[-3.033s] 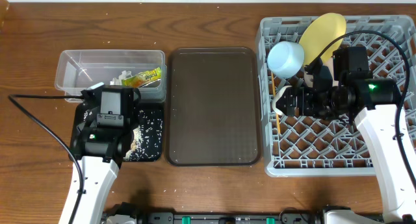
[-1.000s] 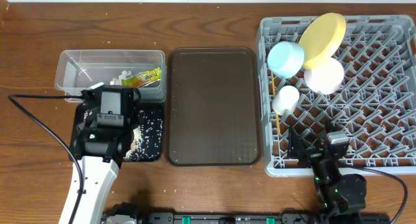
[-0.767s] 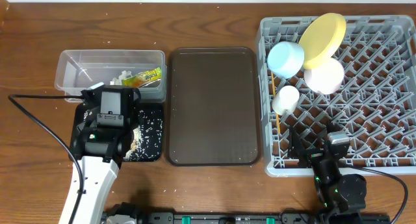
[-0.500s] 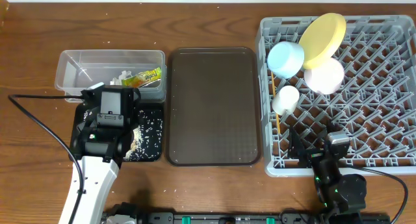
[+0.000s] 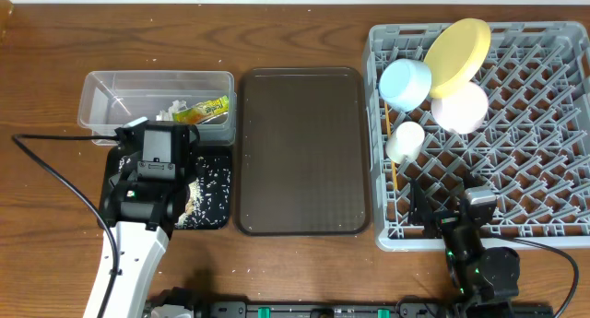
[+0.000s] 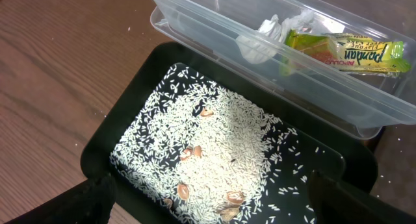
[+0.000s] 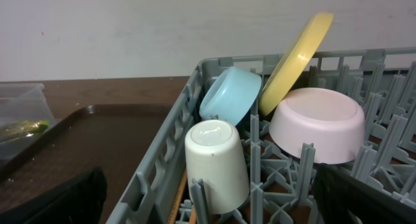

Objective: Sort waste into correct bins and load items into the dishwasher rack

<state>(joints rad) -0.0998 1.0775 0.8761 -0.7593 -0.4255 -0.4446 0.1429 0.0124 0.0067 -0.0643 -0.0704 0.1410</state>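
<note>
The clear tub [image 5: 111,92] holds the snack wrapper [image 5: 205,108] and the white tissue [image 5: 171,106]; both also show in the left wrist view, wrapper [image 6: 344,52] and tissue [image 6: 265,41]. White rice [image 6: 224,143] lies in the black tray [image 5: 214,212]. My left gripper [image 6: 214,211] is open and empty high above the rice. The grey rack [image 5: 544,170] holds the yellow plate [image 5: 458,53], blue bowl [image 5: 406,83], pink bowl [image 5: 459,107], white cup [image 5: 404,140] and chopsticks [image 5: 394,173]. My right gripper [image 7: 214,211] is open and empty at the rack's front edge, facing the cup [image 7: 216,162].
The large dark brown serving tray [image 5: 302,150] lies between the bins and the rack. A few stray rice grains lie on the wooden table [image 5: 55,198] in front of it. Brown scraps sit among the rice [image 6: 188,152].
Three seconds ago my right arm reached over the rack near the bowls; it has since drawn back to the rack's front edge, leaving the pink bowl in the rack. No movement in the last second.
</note>
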